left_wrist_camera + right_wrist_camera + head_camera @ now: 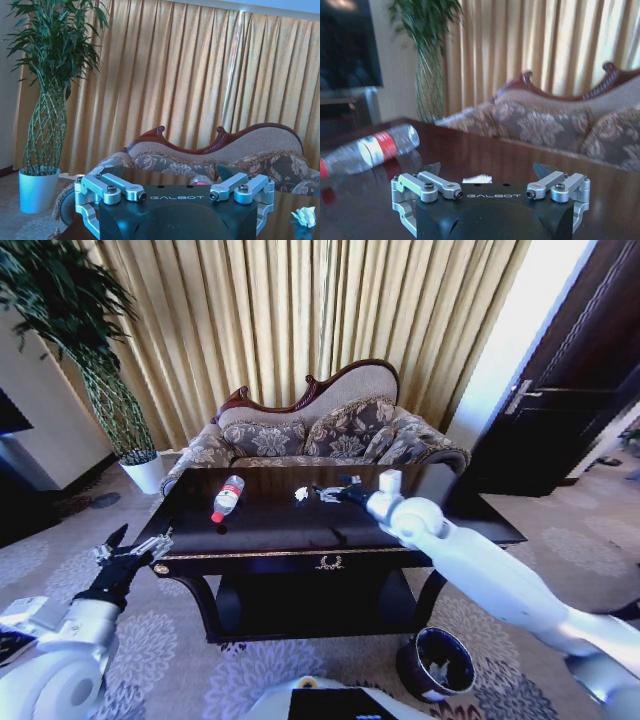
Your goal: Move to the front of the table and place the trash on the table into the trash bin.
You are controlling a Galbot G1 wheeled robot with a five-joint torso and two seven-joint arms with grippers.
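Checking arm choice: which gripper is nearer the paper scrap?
Right. The right gripper is over the table beside the paper scrap; the left gripper hangs off the table's left corner.

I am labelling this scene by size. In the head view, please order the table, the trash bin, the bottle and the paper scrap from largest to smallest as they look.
1. The table
2. The trash bin, though it lies nearer the camera
3. The bottle
4. The paper scrap, smallest

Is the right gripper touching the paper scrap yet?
Apart. The right wrist view shows the open right gripper with dark tabletop between its fingertips and the paper scrap lying ahead of them.
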